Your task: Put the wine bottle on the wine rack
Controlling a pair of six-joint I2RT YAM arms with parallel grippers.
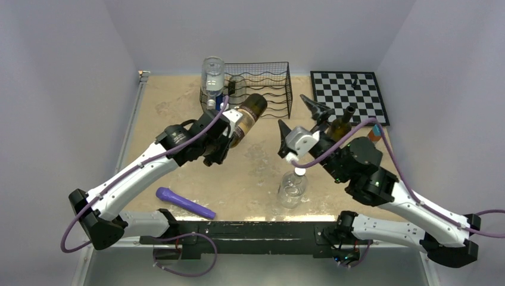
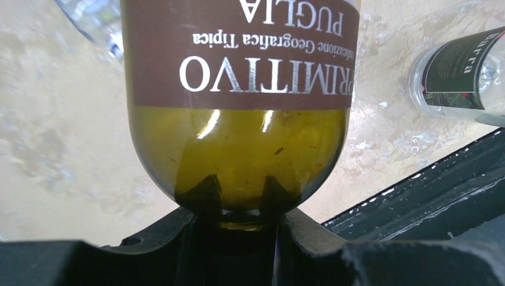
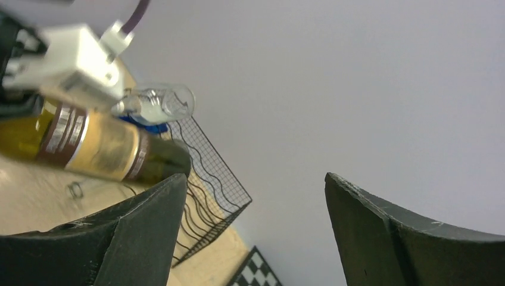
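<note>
The wine bottle is olive green glass with a brown label. It hangs tilted above the table, its base pointing at the wine rack, a black wire box at the back. My left gripper is shut on its neck. In the left wrist view the fingers pinch the neck below the bottle's shoulder. My right gripper stands open and empty right of the bottle. In the right wrist view its open gripper frames the wall, with the wine bottle and the rack at left.
A clear bottle stands upended at the rack's left end. A chessboard lies back right, with a dark bottle in front of it. A clear plastic bottle and a purple object sit near the front edge.
</note>
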